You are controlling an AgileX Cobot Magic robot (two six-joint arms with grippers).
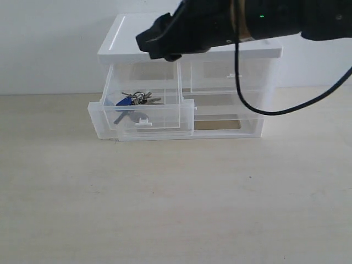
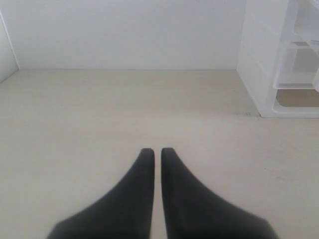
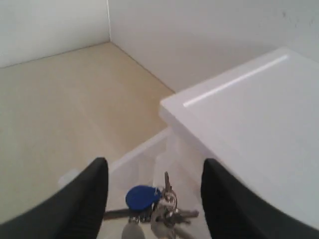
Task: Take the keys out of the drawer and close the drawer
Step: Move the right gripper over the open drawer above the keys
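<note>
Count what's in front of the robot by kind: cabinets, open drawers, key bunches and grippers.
drawer cabinet: 1
open drawer: 1
bunch of keys: 1
grippers: 2, the left gripper and the right gripper
Total: 5

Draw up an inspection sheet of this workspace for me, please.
Surface: pale wooden tabletop, no spills seen.
Job's things: silver keys with a blue oval fob lie inside the translucent left half-width drawer, which is pulled open.
Clutter: nothing seen.
Grippers: black right gripper open, hovering above the keys; black left gripper shut, empty, over the tabletop.
Cables: black cable hangs from the right arm in front of the white-topped plastic cabinet.
Surroundings: plain white wall.
</note>
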